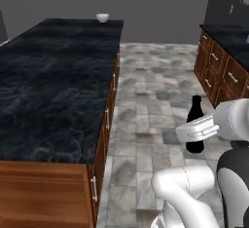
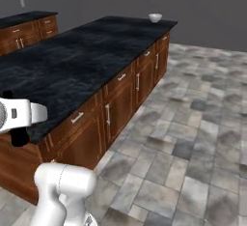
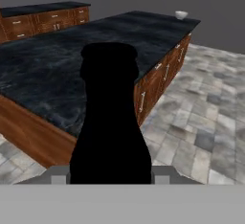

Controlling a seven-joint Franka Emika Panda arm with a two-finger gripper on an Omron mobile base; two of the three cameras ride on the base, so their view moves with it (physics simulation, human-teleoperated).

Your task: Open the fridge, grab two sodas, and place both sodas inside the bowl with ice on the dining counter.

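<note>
A black marbled stone top with a dull sheen is seen on the dining counter (image 2: 82, 61). Reddish-brown wood is shown on its cabinets (image 2: 120, 104). The cola bottle (image 3: 111, 122) is rendered matt black.

Kitchen: stone-topped island (image 1: 58, 85), wood cabinets (image 2: 120, 99)

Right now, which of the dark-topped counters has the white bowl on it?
The long dining counter, the island beside the arm: the bowl sits at its far end. The wall counter across the tiled aisle shows no bowl.
</note>
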